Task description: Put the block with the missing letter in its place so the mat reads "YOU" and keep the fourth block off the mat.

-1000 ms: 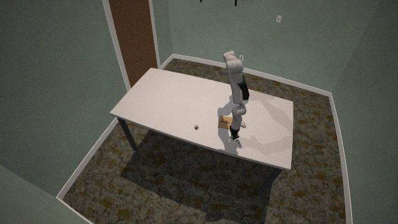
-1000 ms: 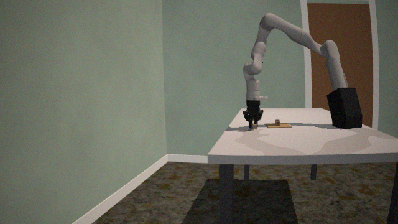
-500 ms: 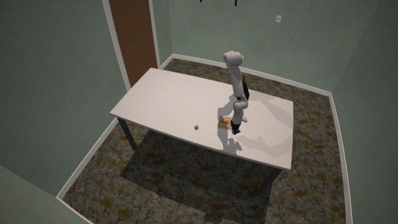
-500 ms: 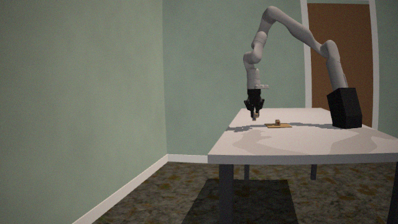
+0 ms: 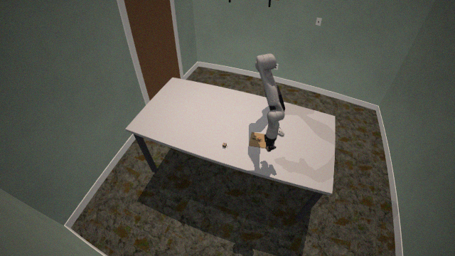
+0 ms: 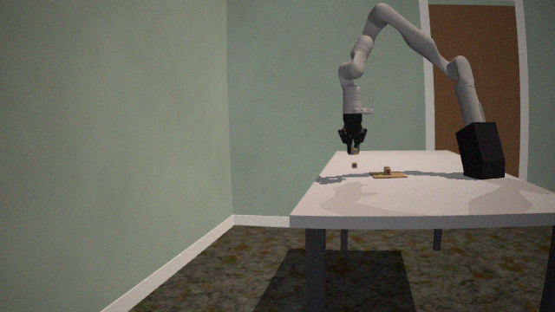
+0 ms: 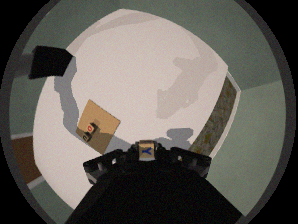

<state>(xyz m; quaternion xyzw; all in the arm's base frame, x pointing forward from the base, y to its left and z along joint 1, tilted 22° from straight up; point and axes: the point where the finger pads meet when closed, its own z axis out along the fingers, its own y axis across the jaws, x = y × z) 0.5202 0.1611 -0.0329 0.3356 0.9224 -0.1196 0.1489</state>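
The fingers [image 6: 354, 150] pinch a small letter block [image 7: 145, 152] by two opposite sides, lifted off the bench [image 6: 416, 204]. It looks light, rigid and smooth-faced, so a square pinch across flat faces should hold. Beside and below the fingers lies the tan mat [image 7: 108, 120] with its blocks [image 6: 387, 171]. Farther out a spare block [image 5: 225, 145] sits alone.

brown door [image 5: 153, 43] behind white table [image 5: 199, 110], mottled floor [image 5: 220, 220].
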